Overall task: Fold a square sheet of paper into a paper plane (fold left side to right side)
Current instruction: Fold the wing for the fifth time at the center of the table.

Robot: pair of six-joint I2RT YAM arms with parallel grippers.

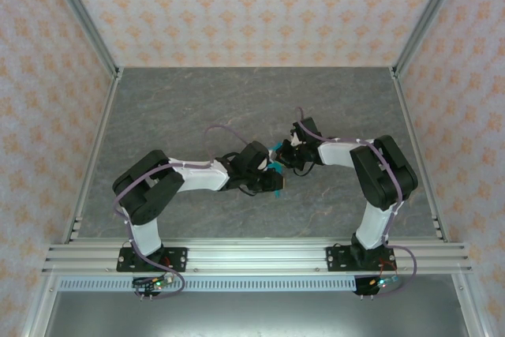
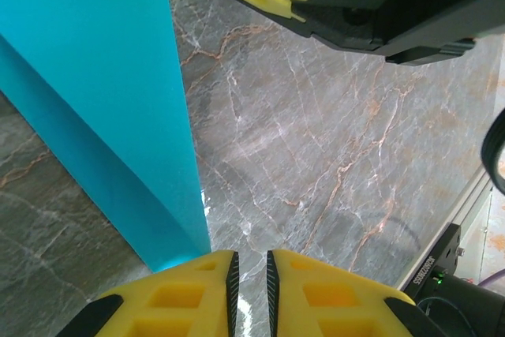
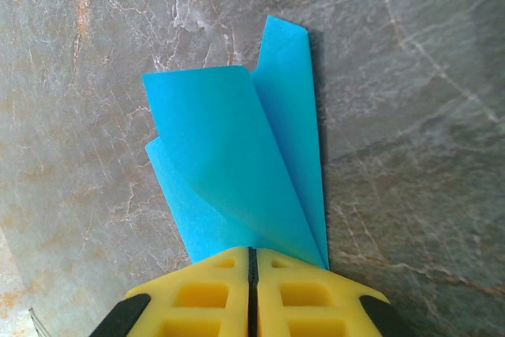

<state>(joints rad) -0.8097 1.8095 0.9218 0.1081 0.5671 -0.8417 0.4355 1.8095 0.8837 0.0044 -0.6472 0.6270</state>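
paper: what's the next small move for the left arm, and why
Probably nudge the left jaws sideways until the paper edge sits in their gap, then close. The right jaws are already shut on the folded paper's wider part, so it is held. The left jaws stand slightly apart with the paper beside one of them, not between them, so closing now would likely catch nothing.

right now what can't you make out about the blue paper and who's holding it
top view: blue paper is a tiny sliver, too small to read its folds.
left wrist view: paper cut off by the frame edges; its corner slips behind the left gripper, so grip unclear.
right wrist view: paper's pinched end hidden inside the shut right gripper.
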